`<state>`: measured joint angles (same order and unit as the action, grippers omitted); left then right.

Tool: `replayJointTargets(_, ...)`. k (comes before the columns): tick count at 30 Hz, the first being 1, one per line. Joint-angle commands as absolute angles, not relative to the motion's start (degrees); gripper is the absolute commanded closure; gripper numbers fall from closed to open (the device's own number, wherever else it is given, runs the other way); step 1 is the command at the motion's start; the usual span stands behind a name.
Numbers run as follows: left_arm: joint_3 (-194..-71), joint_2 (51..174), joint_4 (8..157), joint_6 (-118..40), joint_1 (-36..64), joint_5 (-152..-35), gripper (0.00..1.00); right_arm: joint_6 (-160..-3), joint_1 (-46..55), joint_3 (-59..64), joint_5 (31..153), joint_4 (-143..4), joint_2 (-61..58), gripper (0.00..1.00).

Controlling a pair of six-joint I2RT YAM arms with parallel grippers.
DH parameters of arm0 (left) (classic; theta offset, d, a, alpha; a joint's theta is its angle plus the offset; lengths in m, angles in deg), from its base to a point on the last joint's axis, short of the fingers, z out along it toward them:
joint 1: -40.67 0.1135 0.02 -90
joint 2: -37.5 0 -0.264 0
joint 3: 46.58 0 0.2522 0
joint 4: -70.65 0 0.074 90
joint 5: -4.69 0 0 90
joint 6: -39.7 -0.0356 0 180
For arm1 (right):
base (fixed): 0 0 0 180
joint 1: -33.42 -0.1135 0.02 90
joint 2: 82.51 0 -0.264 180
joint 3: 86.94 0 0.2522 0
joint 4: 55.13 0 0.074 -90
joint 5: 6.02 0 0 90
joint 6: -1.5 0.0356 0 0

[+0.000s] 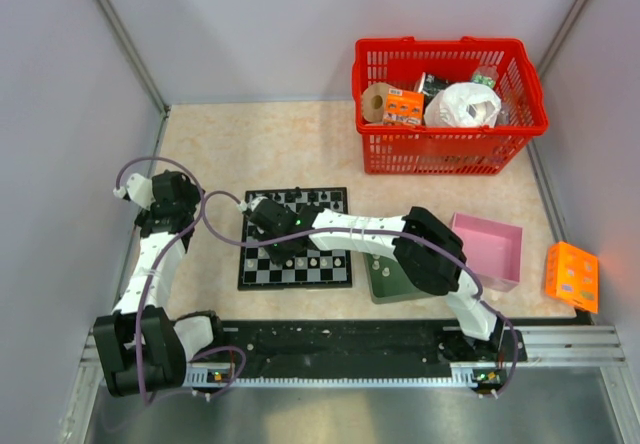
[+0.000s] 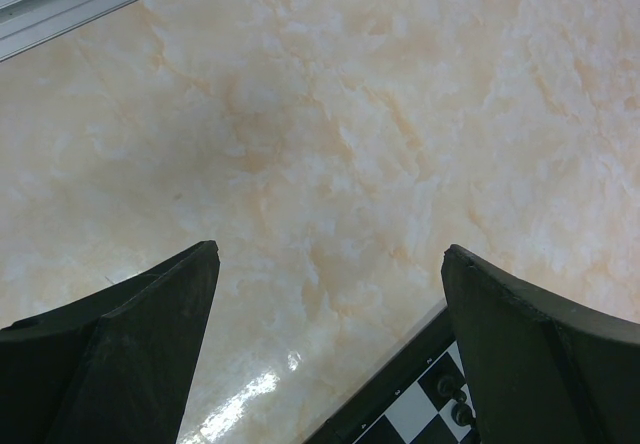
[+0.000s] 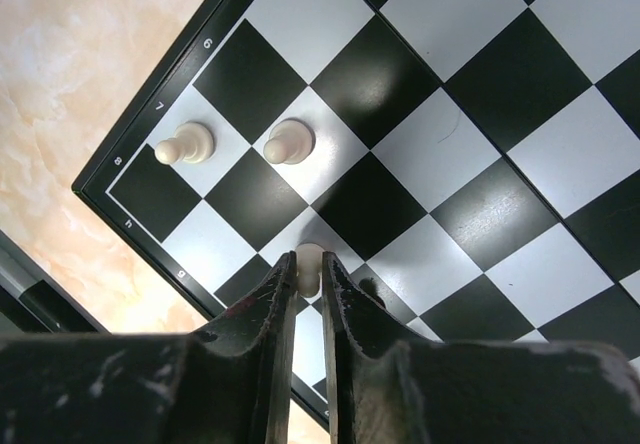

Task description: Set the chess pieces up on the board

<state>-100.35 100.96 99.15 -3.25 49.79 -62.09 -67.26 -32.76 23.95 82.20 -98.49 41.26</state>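
The checkered board point(image 1: 330, 207) lies mid-table. Black chess pieces point(image 1: 300, 197) line its far edge and whitish ones point(image 1: 312, 261) stand near its front edge. My right gripper point(image 1: 272, 226) reaches over the board's left part. In the right wrist view its fingers point(image 3: 309, 274) are shut on a small white piece point(image 3: 309, 262) over a white square near the board's corner point(image 3: 480, 94). Two white pawns point(image 3: 185, 145) point(image 3: 289, 141) stand close by. My left gripper point(image 2: 330, 254) hangs open over bare table, left of the board's edge point(image 2: 400, 404), where black pieces point(image 2: 455, 404) show.
A red basket point(image 1: 450, 104) with packages stands at the back right. A pink box point(image 1: 488, 249) and a dark green tray point(image 1: 390, 282) sit right of the board. An orange box point(image 1: 571, 276) is at the far right. A metal rail point(image 1: 350, 349) runs along the front.
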Motion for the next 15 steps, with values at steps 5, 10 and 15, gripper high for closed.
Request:
replayJointTargets(5,-100.6,99.2,97.33,-2.75,50.07,-61.14,0.02,-68.19,-33.21,25.34,83.72,-98.68,38.26,0.74)
replayJointTargets(10,-101.21,99.02,98.64,-2.66,50.07,-59.65,0.01,-68.63,-33.21,27.72,83.72,-98.68,37.91,0.69)
replayJointTargets(15,-101.83,98.93,100.05,-2.66,50.07,-57.89,0.01,-68.72,-32.86,30.18,83.46,-98.51,38.08,0.68)
